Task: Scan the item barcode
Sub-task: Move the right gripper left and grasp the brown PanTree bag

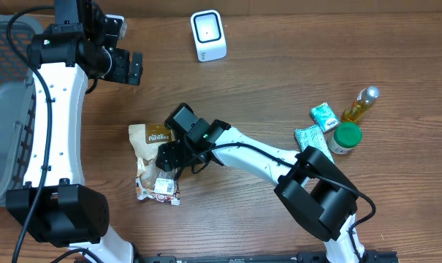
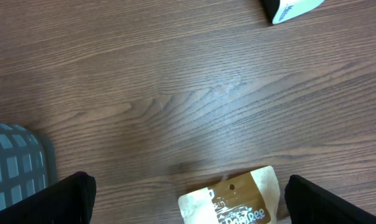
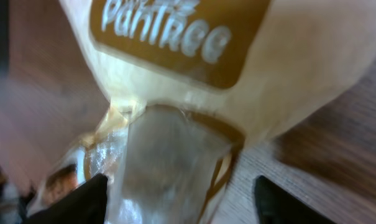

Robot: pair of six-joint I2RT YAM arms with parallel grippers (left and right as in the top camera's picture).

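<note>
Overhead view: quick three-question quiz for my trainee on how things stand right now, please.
1. True or false: the left gripper is open.
2. Short answer: is anything touching the scanner?
3. The right gripper hangs over: A the scanner, B the snack pouch, C neither.
Key: 1 true; 2 no; 3 B.

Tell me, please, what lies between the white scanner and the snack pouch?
Nothing but bare wooden table separates the scanner from the pouch, clearest in the left wrist view.
</note>
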